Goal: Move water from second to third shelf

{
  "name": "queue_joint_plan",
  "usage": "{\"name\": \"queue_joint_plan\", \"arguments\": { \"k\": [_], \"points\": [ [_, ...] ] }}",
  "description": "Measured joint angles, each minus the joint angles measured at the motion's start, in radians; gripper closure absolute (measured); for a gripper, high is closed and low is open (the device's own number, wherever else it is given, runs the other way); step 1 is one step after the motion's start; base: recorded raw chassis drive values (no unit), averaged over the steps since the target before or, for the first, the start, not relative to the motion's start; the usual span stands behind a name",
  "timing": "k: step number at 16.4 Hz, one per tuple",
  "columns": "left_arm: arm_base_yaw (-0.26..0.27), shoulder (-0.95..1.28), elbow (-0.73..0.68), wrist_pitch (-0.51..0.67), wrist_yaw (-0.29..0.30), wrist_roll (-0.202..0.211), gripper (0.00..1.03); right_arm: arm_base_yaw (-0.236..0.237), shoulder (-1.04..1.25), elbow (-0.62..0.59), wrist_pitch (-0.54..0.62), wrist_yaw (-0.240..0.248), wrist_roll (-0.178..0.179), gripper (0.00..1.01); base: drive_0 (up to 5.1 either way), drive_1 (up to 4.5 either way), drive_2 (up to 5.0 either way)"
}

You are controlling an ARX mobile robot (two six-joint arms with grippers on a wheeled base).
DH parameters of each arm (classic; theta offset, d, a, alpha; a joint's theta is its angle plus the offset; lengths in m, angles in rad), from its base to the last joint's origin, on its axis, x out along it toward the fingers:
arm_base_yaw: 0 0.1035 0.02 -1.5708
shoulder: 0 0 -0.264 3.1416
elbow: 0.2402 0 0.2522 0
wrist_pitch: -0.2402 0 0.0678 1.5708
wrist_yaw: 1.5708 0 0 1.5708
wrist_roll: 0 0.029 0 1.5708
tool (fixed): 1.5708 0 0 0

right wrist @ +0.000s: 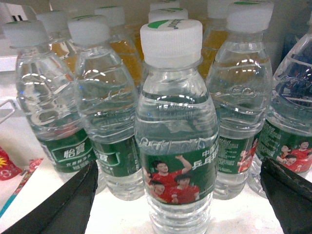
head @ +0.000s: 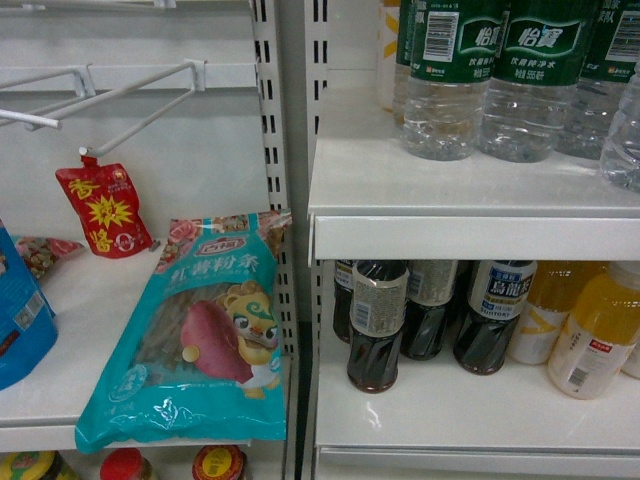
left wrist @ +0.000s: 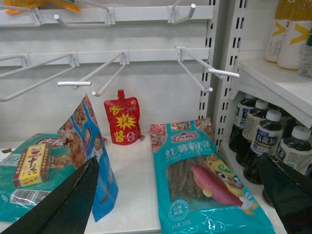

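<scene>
Right end effector (right wrist: pixel 178 195) stands released, its two dark fingers (right wrist: pixel 63 204) spread wide at the lower corners of the right wrist view, with the water (right wrist: pixel 176 131) upright at centre frame between them, untouched. That bottle stands at the front of a cluster of like bottles on a white shelf (head: pixel 400 190), upper right of the head view. Left end effector (left wrist: pixel 180 200) is likewise released, fingers apart low in its own view, above a teal noodle packet (left wrist: pixel 204 180) leaning back. Dark oolong tea bottles (head: pixel 378 325) stand on the lower shelf at the right.
</scene>
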Motion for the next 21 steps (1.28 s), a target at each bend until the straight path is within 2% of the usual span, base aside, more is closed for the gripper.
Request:
{"name": "queue_joint_plan", "arguments": {
  "k": [2, 6, 8, 9, 10, 13, 16, 21],
  "points": [
    [0.000, 0.000, 0.000, 0.000, 0.000, 0.000, 0.05, -0.001, -0.083, -0.048, -0.031, -0.029, 0.000, 0.03, 0.0, 0.00, 0.0],
    [0.000, 0.000, 0.000, 0.000, 0.000, 0.000, 0.05, -0.002, -0.194, -0.092, -0.074, -0.043, -0.001, 0.03, 0.0, 0.00, 0.0],
    [0.000, 0.000, 0.000, 0.000, 0.000, 0.000, 0.05, -0.029, -0.306, -0.138, -0.132, -0.074, -0.003, 0.03, 0.0, 0.00, 0.0],
    [0.000, 0.000, 0.000, 0.000, 0.000, 0.000, 0.05, -0.049, -0.356, -0.178, -0.104, -0.058, -0.011, 0.06, 0.0, 0.00, 0.0],
    [0.000, 0.000, 0.000, 0.000, 0.000, 0.000, 0.05, -0.055, -0.436, -0.254, -0.060, 0.015, -0.042, 0.19, 0.0, 0.00, 0.0],
    [0.000, 0.000, 0.000, 0.000, 0.000, 0.000, 0.05, -0.058, -0.703, -0.521, -0.049, 0.026, -0.068, 0.60, 0.0, 0.00, 0.0],
    [0.000, 0.000, 0.000, 0.000, 0.000, 0.000, 0.05, -0.058, -0.779, -0.626, -0.044, 0.026, -0.071, 0.99, 0.0, 0.00, 0.0],
    [0.000, 0.000, 0.000, 0.000, 0.000, 0.000, 0.05, -0.058, -0.891, -0.707, -0.067, 0.026, -0.075, 0.99, 0.0, 0.00, 0.0]
  ]
}}
